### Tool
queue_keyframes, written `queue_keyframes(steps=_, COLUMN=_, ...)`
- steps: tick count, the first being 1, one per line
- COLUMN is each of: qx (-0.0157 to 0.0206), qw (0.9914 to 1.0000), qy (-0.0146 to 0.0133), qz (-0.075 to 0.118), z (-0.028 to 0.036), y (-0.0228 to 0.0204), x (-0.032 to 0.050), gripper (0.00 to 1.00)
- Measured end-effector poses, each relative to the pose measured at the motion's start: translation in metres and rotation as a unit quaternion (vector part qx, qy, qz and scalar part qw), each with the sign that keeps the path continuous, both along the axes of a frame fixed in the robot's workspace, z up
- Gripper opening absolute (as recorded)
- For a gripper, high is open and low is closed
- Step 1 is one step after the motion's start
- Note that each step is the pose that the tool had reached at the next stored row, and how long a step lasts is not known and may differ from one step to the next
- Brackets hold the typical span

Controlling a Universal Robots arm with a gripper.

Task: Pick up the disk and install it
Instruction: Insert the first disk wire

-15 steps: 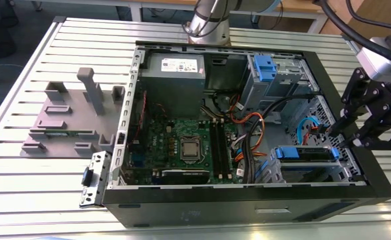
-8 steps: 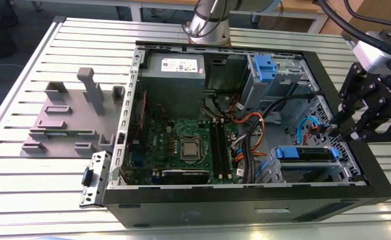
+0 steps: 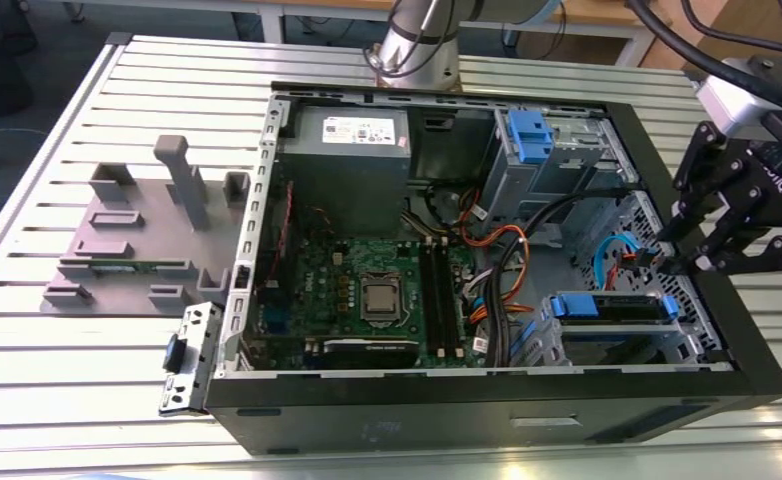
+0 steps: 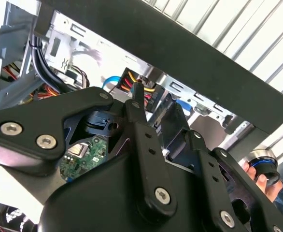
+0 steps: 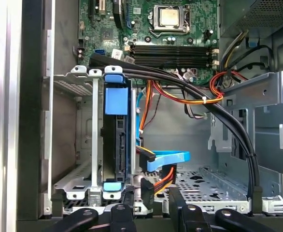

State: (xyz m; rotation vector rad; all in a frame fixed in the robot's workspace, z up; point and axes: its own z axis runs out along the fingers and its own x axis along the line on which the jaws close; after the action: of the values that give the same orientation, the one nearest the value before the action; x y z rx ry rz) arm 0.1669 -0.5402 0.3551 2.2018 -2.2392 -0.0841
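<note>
Inside the open PC case [image 3: 751, 375], near its front-right corner, the disk [image 3: 611, 306] sits slotted in the drive cage w/ blue bracket showing — hand [image 3: 745, 250] hovers just above the case's right edge, fingers apart, empty.

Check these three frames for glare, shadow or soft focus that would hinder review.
Exterior view: bright glare along the table near the case's front edge. Second wrist view: gripper linkage looms close and dark; slatted table behind is washed out. First wrist view: evenly lit; the disk in its blue bracket sits edge-on, shaded.
</note>
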Motion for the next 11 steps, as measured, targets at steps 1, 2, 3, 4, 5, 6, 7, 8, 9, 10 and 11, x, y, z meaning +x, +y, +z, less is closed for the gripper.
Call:
queue_keyframes(steps=1, qx=-0.0002, qw=1.00000, qy=0.0000, qz=0.000, z=-0.0008, y=0.0006, x=0.0003, gripper=0.42)
queue_keyframes(steps=2, qx=-0.0002, qw=1.00000, qy=0.0000, qz=0.000, z=-0.0017, y=0.0010, x=0.0007, gripper=0.42)
queue_keyframes(steps=3, qx=-0.0005, qw=1.00000, qy=0.0000, qz=0.000, z=-0.0025, y=0.0013, x=0.0011, gripper=0.42)
queue_keyframes(steps=4, qx=-0.0010, qw=1.00000, qy=0.0000, qz=0.000, z=-0.0034, y=0.0016, x=0.0015, gripper=0.42)
queue_keyframes(steps=5, qx=-0.0014, qw=1.00000, qy=0.0000, qz=0.000, z=-0.0042, y=0.0017, x=0.0018, gripper=0.42)
queue_keyframes(steps=6, qx=-0.0020, qw=1.00000, qy=0.0000, qz=0.000, z=-0.0050, y=0.0018, x=0.0020, gripper=0.42)
queue_keyframes(steps=7, qx=-0.0027, qw=1.00000, qy=0.0000, qz=0.000, z=-0.0056, y=0.0019, x=0.0021, gripper=0.42)
queue_keyframes(steps=8, qx=-0.0035, qw=0.99999, qy=0.0000, qz=0.000, z=-0.0063, y=0.0019, x=0.0021, gripper=0.42)
queue_keyframes(steps=9, qx=-0.0041, qw=0.99999, qy=0.0000, qz=0.000, z=-0.0071, y=0.0019, x=0.0022, gripper=0.42)
queue_keyframes(steps=10, qx=-0.0045, qw=0.99999, qy=0.0000, qz=0.000, z=-0.0078, y=0.0019, x=0.0022, gripper=0.42)
queue_keyframes(steps=11, qx=-0.0047, qw=0.99999, qy=0.0000, qz=0.000, z=-0.0084, y=0.0019, x=0.0022, gripper=0.42)
